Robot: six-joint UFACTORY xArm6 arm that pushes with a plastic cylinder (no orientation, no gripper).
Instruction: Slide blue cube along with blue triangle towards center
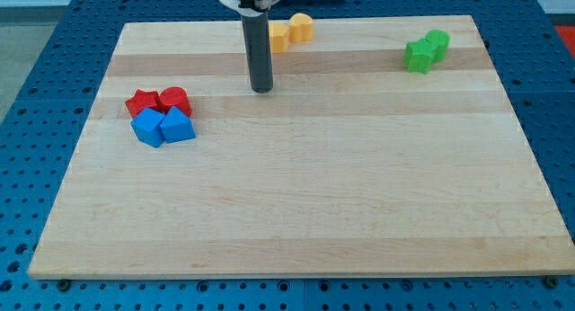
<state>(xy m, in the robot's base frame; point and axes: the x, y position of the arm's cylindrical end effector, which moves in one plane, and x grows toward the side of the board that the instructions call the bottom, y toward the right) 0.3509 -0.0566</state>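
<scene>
The wooden board (305,203) lies on a blue perforated table (36,77). At about ten o'clock from the board's middle sits a tight cluster of four blocks. The blue cube (148,128) is at the cluster's lower left and the blue triangle (178,127) touches it on the three o'clock side. Touching them at twelve o'clock are two red blocks (159,102), side by side; their exact shapes are hard to tell.

My tip (261,88) rests on the board at roughly two o'clock from the blue pair, well apart from them. The rod (259,46) stands upright; there is no hand to open or close, only the bare rod, holding nothing.

Just past the rod, at one o'clock from the tip, are two yellow-orange blocks (292,31) touching each other, one partly hidden by the rod. Far off at three o'clock from those, two green blocks (426,50) touch near the board's upper right.

The blue cube sits turned, with a corner pointing towards six o'clock. The blue triangle lies flat, its triangular top level; its long axis cannot be made out. Both are bright, plain blue.
</scene>
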